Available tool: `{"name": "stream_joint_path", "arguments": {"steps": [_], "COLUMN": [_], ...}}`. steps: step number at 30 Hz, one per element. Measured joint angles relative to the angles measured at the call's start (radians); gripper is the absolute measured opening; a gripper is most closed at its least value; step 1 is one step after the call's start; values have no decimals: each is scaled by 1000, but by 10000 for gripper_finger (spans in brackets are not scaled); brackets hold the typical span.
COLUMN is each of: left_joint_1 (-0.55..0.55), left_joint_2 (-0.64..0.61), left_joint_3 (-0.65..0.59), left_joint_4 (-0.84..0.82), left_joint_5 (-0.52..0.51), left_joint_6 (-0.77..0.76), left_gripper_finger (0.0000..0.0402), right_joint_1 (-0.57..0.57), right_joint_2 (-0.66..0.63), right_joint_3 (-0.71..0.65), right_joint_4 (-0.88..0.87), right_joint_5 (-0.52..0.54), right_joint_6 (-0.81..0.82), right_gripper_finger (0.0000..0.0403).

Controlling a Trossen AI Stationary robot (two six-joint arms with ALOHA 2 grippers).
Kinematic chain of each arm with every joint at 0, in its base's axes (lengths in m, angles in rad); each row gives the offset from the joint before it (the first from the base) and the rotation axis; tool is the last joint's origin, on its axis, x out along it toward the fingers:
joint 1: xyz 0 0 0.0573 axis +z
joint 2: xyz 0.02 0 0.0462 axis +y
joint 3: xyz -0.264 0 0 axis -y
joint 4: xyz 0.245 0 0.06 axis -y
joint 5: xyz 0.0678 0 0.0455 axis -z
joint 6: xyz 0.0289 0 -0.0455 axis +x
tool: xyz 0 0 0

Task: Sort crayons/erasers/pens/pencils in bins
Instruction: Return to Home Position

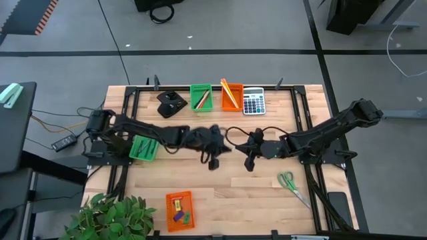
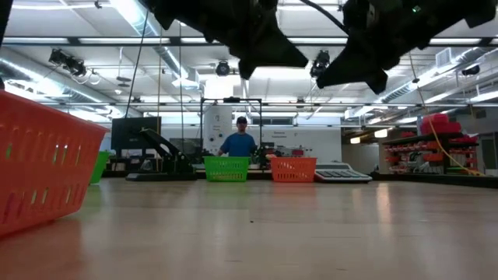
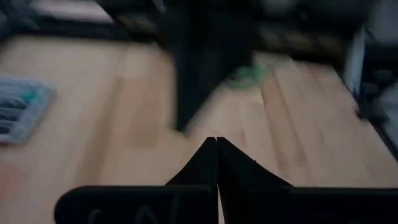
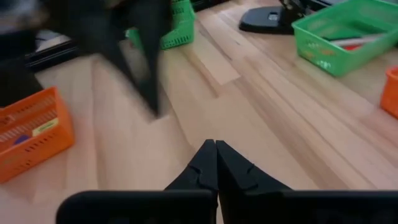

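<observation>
Both grippers hang shut and empty above the bare middle of the table, a short way apart. My left gripper (image 1: pixel 213 162) (image 3: pixel 216 148) is on the left and my right gripper (image 1: pixel 250 165) (image 4: pixel 216 150) on the right. Two bins stand at the far edge. The green bin (image 1: pixel 200 97) (image 4: pixel 345 34) holds red and pale sticks, and the orange bin (image 1: pixel 231 95) holds yellow pencils (image 1: pixel 227 89). Another green bin (image 1: pixel 143 148) sits at the left. An orange bin (image 1: pixel 179 210) (image 4: pixel 28 134) near the front edge holds small erasers (image 1: pixel 180 215).
A grey calculator (image 1: pixel 253 101) and a black desk tool (image 1: pixel 171 103) stand by the far bins. Green-handled scissors (image 1: pixel 290 181) lie at the near right, and a plant (image 1: pixel 110 217) fills the near left corner. A person (image 2: pixel 240 141) stands beyond the table.
</observation>
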Motion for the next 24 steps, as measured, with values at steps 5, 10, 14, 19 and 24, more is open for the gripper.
{"name": "stream_joint_path", "arguments": {"steps": [5, 10, 14, 19, 24], "left_joint_1": [35, 51, 84, 128, 163], "left_joint_2": [-56, -83, -85, -85, -110], "left_joint_3": [2, 0, 0, 0, -3], "left_joint_4": [31, -31, -45, -80, -130], "left_joint_5": [25, 49, 95, 171, 179], "left_joint_6": [7, 44, 49, 58, 78], "left_gripper_finger": [4, 4, 3, 3, 3], "right_joint_1": [-9, -10, -14, -55, -127], "right_joint_2": [-23, -126, -243, -380, -482], "right_joint_3": [50, 33, -25, -126, -217], "right_joint_4": [-62, -141, -152, -114, -37], "right_joint_5": [-69, -73, -72, -86, -170], "right_joint_6": [-69, -97, -129, -149, -186], "right_gripper_finger": [3, 2, 3, 4, 4]}}
